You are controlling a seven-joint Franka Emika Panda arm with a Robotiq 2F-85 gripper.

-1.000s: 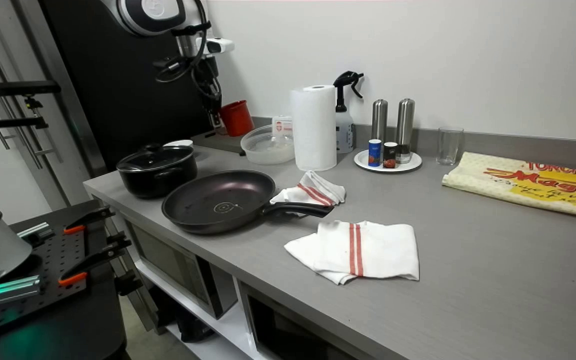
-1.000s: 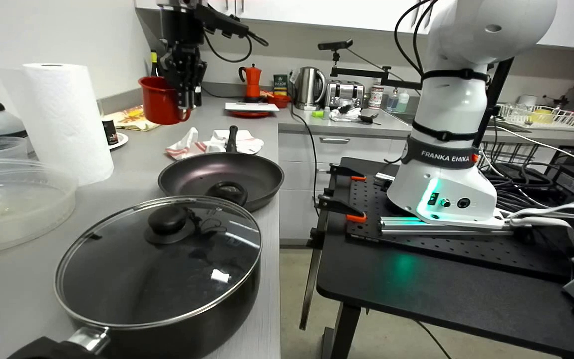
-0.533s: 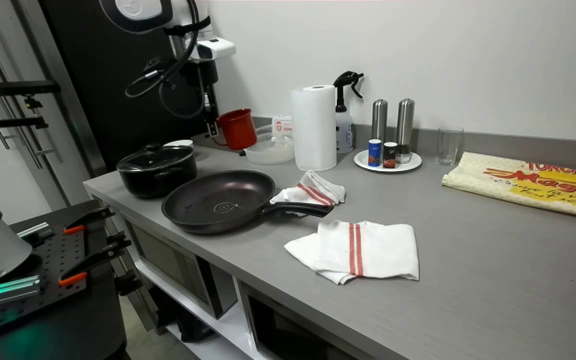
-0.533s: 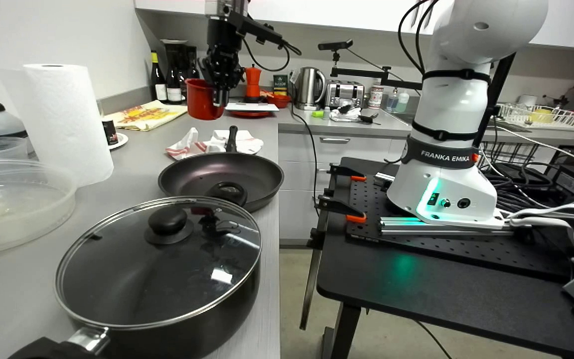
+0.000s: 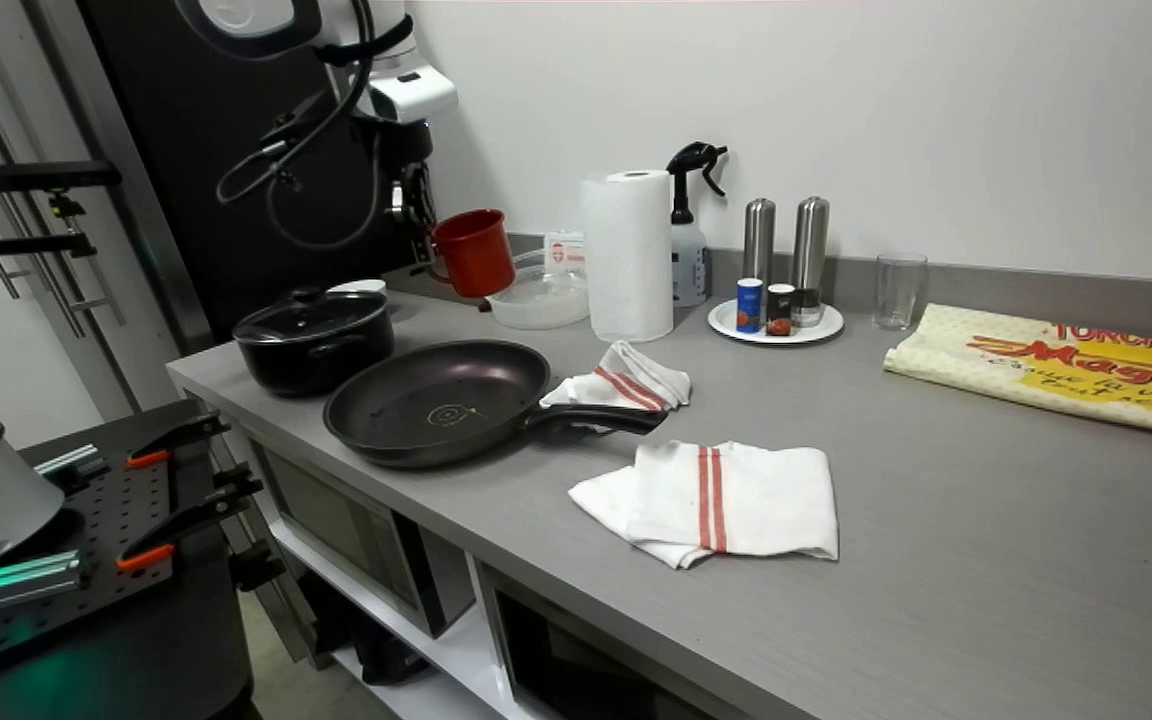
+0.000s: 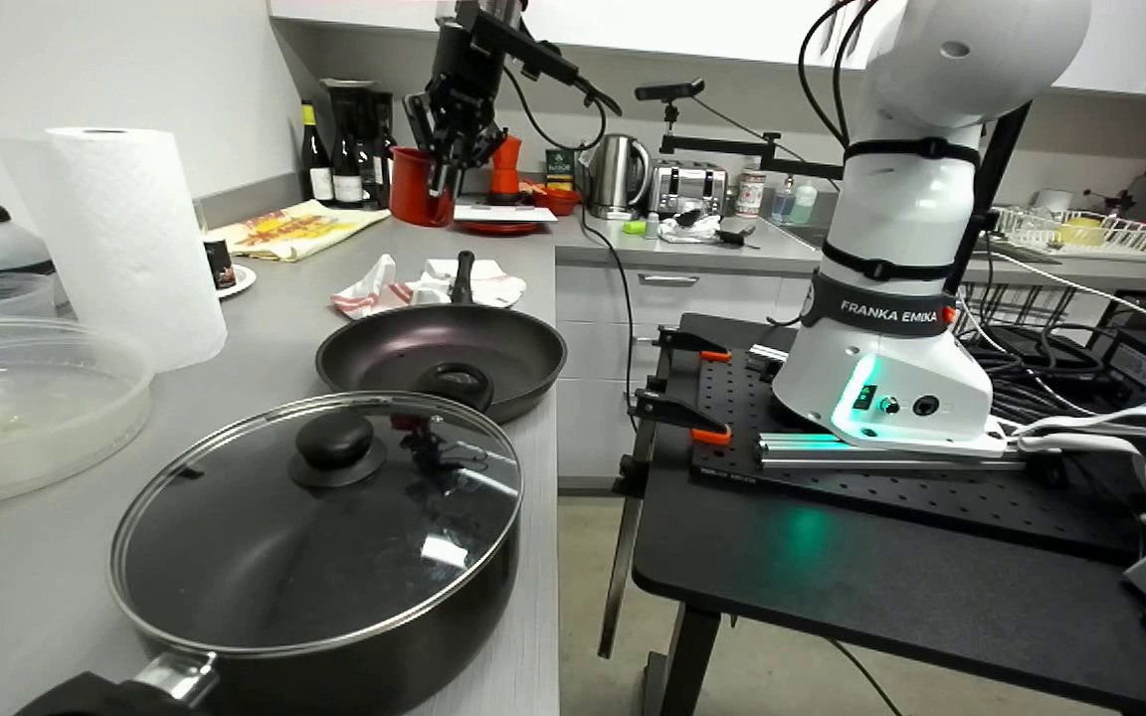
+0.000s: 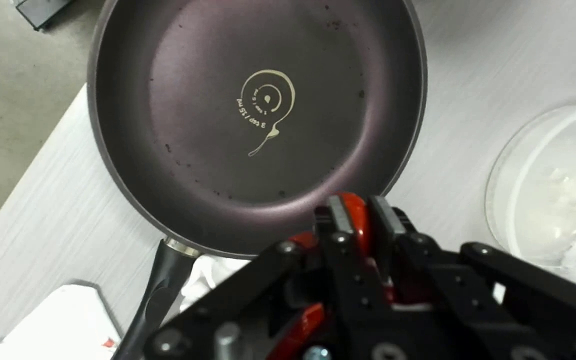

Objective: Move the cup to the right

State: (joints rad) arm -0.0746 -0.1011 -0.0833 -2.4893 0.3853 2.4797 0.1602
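Observation:
The small red cup [image 5: 476,255] is held in the air, slightly tilted, above the grey counter [image 5: 936,520]. It also shows in an exterior view [image 6: 414,189], high beyond the frying pan. My gripper [image 5: 426,247] is shut on the cup's handle, with the cup's body beside the fingers. In the wrist view the fingertips [image 7: 360,217] have the red handle [image 7: 357,205] between them. Most of the cup is hidden behind the fingers there. The black frying pan [image 7: 268,165] lies below, its rim just past the fingertips.
A lidded black pot [image 5: 311,345], clear plastic container [image 5: 541,305] and paper towel roll [image 5: 631,260] stand near the pan. White towels [image 5: 736,500] lie on the counter's front part. Silver shakers [image 5: 810,250] stand on a white plate [image 5: 826,325], beside a glass [image 5: 898,290] and yellow cloth [image 5: 1066,365].
My gripper carried the cup away from the paper towel roll, rightward and farther off in an exterior view. The gripper has tilted, and the cup rose slightly in the last half second.

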